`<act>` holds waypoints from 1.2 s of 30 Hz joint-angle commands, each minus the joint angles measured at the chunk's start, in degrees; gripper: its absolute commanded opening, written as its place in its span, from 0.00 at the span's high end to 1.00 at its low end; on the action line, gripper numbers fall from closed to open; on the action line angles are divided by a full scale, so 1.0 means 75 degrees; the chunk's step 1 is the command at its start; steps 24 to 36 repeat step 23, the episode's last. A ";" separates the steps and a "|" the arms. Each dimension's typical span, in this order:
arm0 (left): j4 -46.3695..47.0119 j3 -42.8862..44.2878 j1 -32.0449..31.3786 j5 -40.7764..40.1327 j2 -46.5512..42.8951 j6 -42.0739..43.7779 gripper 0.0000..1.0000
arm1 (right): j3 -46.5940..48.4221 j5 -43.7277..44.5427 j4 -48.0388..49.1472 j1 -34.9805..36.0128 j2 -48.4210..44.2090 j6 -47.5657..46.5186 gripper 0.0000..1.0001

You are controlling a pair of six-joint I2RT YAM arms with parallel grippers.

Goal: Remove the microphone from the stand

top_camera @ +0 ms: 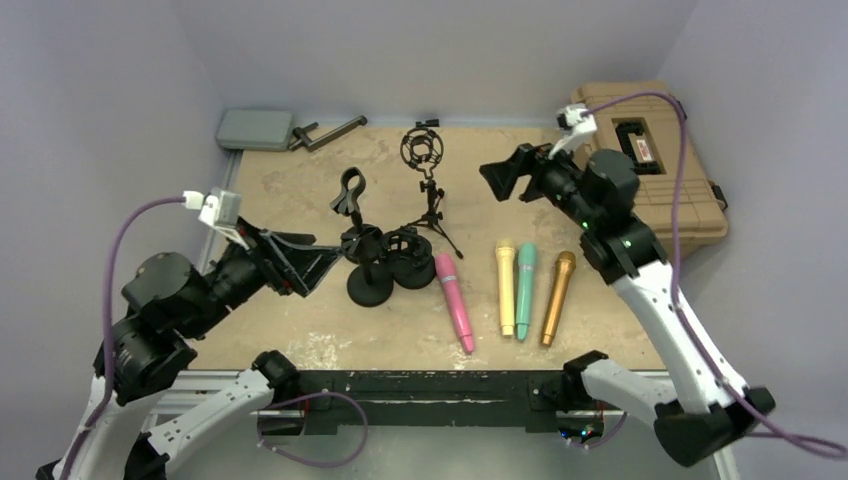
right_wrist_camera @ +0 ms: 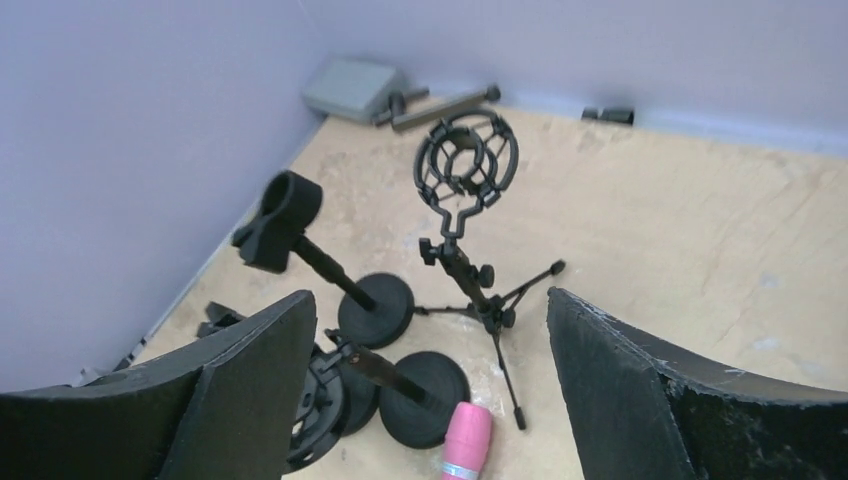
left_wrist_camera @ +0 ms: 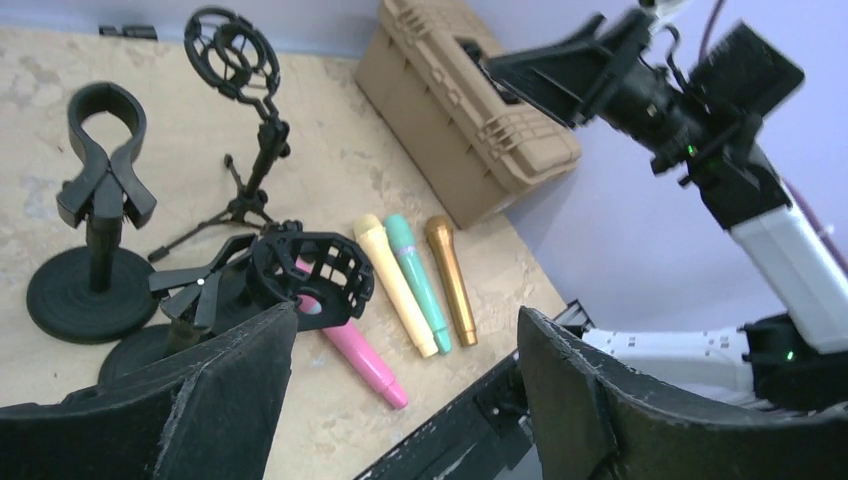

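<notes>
Left fingers [left_wrist_camera: 215,405] apart, gold microphone [left_wrist_camera: 451,278] beyond

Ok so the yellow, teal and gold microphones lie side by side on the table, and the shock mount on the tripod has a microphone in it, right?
Not quite: the shock mount on the tripod is empty, as the right wrist view shows. The yellow microphone, teal microphone and gold microphone do lie side by side on the table.

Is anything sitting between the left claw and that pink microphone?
Partly. In the left wrist view, the low stand's black ring mount sits in front of the head of the pink microphone; whether the head is inside it is unclear. The microphone's body lies unobstructed ahead of the open left gripper.
</notes>
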 commanded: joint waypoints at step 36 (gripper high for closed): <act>0.0877 0.0215 -0.0021 -0.1582 -0.1825 0.1399 0.21 | -0.0790 0.3760 0.0244 0.0026 -0.4120 -0.0201 0.01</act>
